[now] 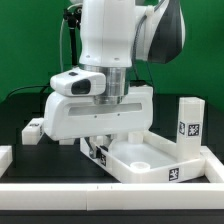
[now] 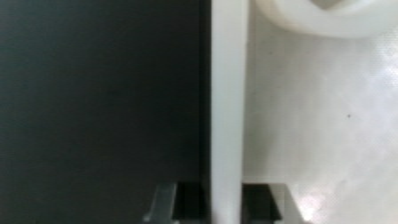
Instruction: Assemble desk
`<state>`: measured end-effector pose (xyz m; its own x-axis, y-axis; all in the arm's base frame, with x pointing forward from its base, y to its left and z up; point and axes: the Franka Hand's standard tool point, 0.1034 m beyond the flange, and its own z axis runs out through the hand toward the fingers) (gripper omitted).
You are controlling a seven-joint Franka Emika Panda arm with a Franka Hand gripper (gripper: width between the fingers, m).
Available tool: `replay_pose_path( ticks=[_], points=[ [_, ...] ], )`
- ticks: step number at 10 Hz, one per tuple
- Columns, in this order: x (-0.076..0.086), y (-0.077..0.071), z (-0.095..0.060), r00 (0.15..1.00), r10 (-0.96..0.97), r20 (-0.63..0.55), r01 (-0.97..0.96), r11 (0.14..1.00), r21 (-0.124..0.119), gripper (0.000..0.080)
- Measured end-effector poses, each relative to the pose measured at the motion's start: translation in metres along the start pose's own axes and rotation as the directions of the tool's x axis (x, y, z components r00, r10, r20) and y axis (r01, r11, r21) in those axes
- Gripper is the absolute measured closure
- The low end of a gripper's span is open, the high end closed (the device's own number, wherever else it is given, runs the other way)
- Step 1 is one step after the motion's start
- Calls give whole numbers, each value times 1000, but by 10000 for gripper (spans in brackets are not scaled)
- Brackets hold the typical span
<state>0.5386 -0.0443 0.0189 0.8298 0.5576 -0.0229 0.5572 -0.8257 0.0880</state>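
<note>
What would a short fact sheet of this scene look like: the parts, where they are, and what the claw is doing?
Tabletop panel: lying flat, rim upward
Gripper: straddles the panel's rim, fingers against both sides
Corner socket: round, just inside the gripped rim
Leg: upright in a corner of the panel, exterior view's right
Small white part: lying apart, exterior view's left
</note>
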Motion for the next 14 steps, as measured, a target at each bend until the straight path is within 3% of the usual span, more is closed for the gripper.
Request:
replay_pose_path(
  ticks=[5, 9, 11, 14],
  points=[
    [28, 21, -8, 938, -346, -8, 345, 937, -53, 738],
    [59, 6, -16, 821, -571, 26, 570, 815, -105, 738],
    [55, 11, -15, 752, -657, 45, 658, 746, -102, 738],
    [54, 13, -15, 729, -683, 54, 684, 722, -100, 739]
  ],
)
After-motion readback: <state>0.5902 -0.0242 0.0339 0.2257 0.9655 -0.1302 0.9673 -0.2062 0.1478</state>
